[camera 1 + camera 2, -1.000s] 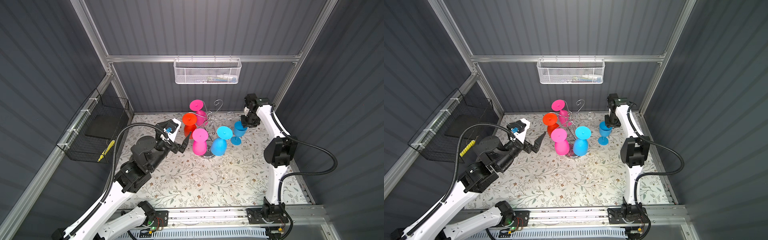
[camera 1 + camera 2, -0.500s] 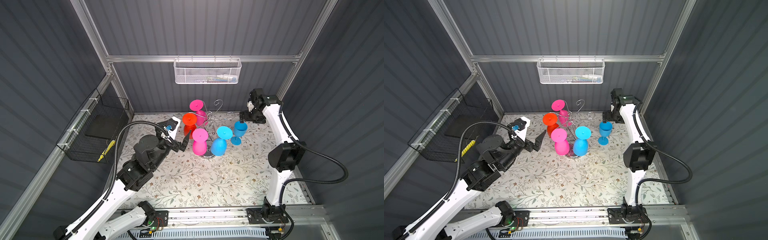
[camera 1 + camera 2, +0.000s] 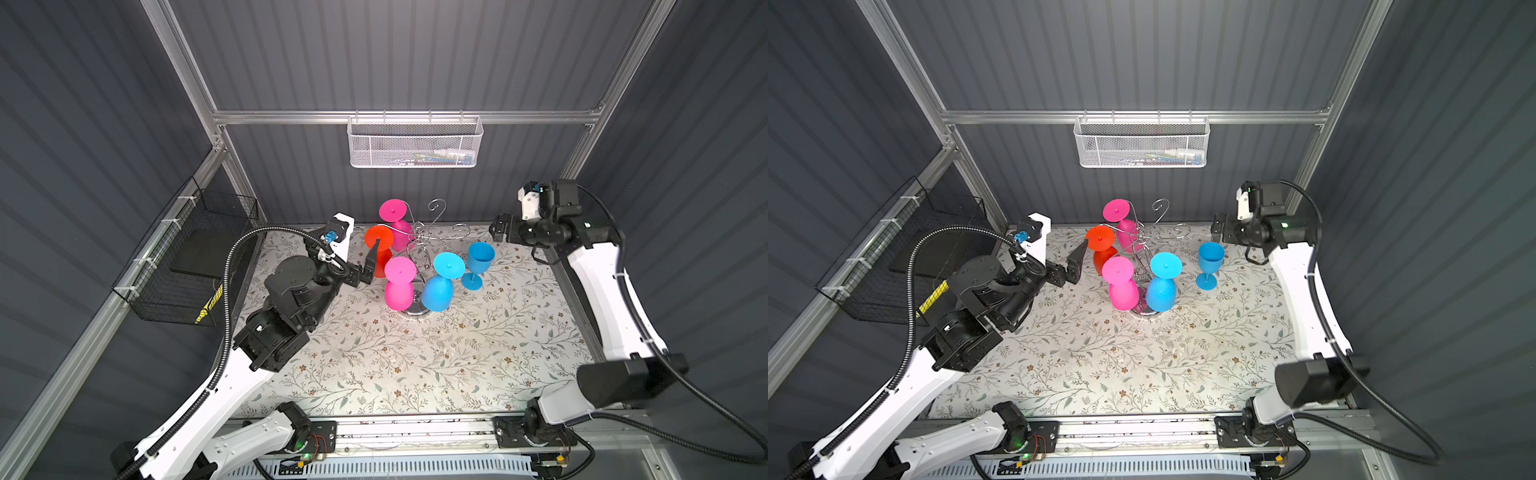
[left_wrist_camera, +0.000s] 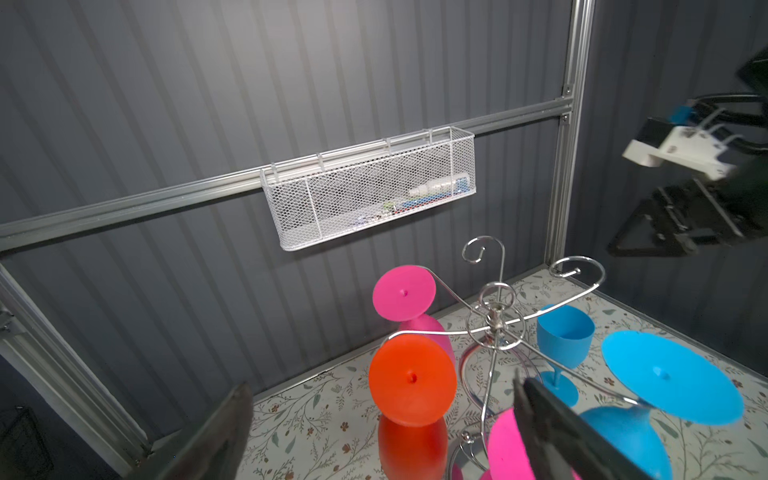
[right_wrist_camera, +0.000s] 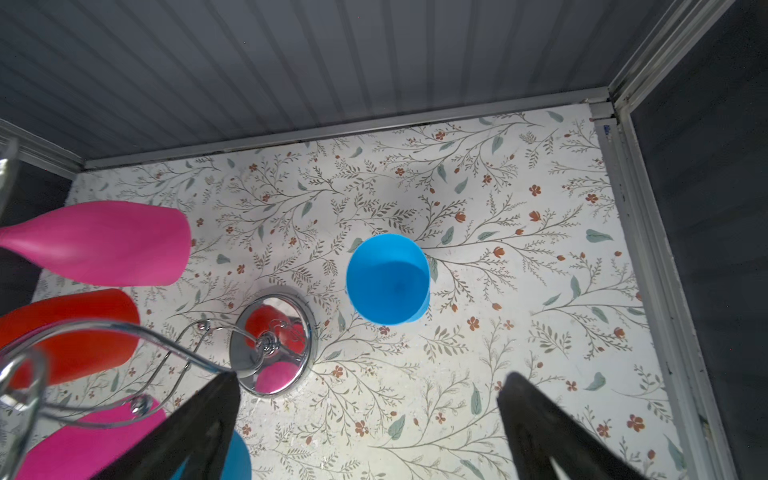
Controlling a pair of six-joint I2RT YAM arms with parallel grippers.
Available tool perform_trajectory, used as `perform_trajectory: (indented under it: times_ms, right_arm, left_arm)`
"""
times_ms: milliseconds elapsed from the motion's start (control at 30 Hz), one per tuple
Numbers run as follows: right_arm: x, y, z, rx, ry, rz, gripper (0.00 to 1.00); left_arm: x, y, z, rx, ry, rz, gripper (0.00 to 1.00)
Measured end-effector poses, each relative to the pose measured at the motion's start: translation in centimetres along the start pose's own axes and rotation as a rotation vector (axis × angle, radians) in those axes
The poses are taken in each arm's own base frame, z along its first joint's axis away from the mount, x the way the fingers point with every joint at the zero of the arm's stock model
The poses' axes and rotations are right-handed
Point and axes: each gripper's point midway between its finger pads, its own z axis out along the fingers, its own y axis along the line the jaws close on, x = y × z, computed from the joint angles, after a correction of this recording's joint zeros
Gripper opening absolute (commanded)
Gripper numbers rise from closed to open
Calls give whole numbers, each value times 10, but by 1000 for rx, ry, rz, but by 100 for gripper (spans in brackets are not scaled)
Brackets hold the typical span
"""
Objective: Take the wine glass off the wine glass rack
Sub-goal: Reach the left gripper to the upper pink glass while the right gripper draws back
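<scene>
1. Left gripper [image 4: 382, 382]: spread wide, empty, just beside the orange wine glass [image 4: 411, 380] hanging bowl-down on the wine glass rack [image 4: 494, 320]. Possible slip if closed on the flat foot instead of the stem.
2. Rack: light wire, small base. Possible tipping if pulled sideways rather than slid along the arm.
3. Pink wine glass [image 3: 400, 286]: close neighbour; possible knock from a finger.
4. Blue wine glass [image 3: 478, 259]: upright on the table [image 3: 415, 365], off the rack; easily toppled.
5. Right gripper [image 3: 497, 228]: spread wide, empty, raised apart from the glasses.
</scene>
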Motion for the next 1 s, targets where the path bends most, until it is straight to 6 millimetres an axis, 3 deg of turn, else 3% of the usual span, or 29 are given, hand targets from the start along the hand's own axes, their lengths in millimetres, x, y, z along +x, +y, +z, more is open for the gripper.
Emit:
perform_trajectory:
  times_ms: [167,267,433,667,833,1000]
  right_arm:
    - [13,11,-41,-101,-183,19,99]
    - [27,12,-53,-134,-240,28,99]
    - [45,12,-53,-163,-233,63,99]
    - [77,11,-51,-203,-194,127,99]
    - [85,12,-56,-219,-199,152,99]
    - [87,14,-56,-232,-191,165,99]
  left_arm:
    - [-13,10,22,-22,17,30,100]
    - [-12,36,44,-61,40,4,100]
    - [14,72,75,-76,110,-108,100]
    - [41,118,115,51,147,-465,94]
    - [56,113,139,258,161,-763,80]
    - [82,94,164,457,209,-1024,74]
